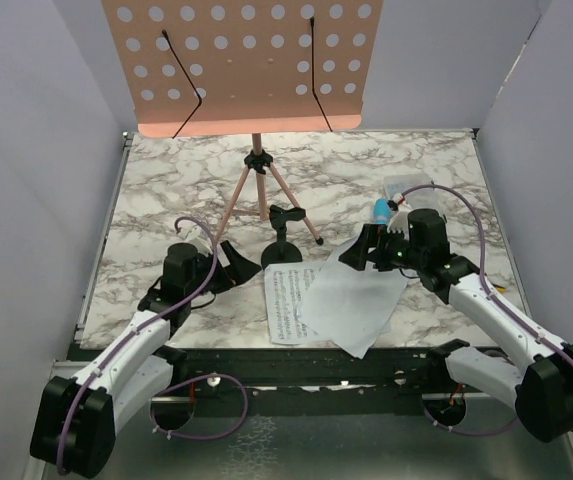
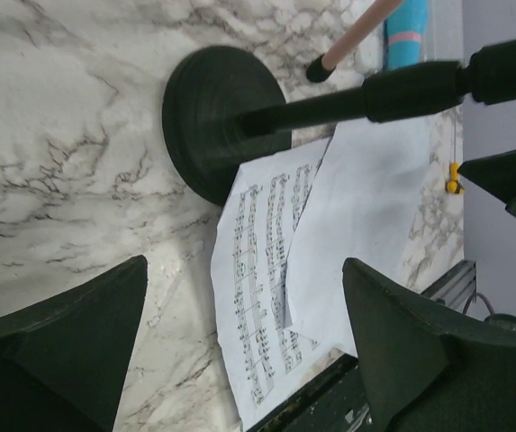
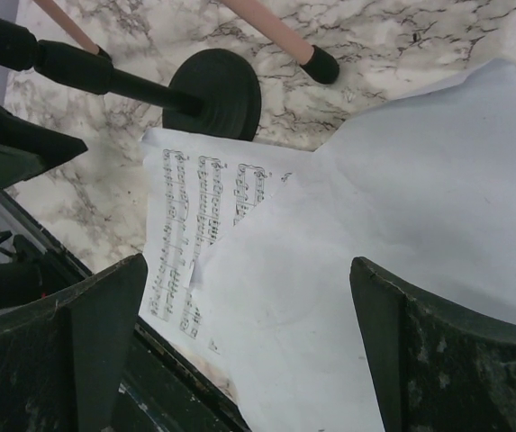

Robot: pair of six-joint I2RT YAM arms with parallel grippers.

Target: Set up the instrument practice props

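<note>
Standing at the near edge, noting left to right. Left hand (image 1: pixel 232 264) low over the counter (image 1: pixel 156 185), fingers spread wide, nothing between them; it points right, toward the mic stand. Pink music stand (image 1: pixel 251 60) upright at the back on its tripod, ledge bare. Small black mic stand (image 1: pixel 282 245) upright just in front of the tripod, its round base touching the far edge of the printed page (image 1: pixel 283 305). That page lies flat, long axis running near to far. The second page (image 1: pixel 358 300) lies blank side up, skewed, overlapping the printed one's right side. Right hand (image 1: pixel 368 250) hovers over this upper page's far corner, fingers equally wide, gripping nothing. Blue microphone (image 1: pixel 380 210) lies just behind it. Judgement: the pages are nearer the right hand, the upper sheet directly under it, so it is best placed to lift first.
</note>
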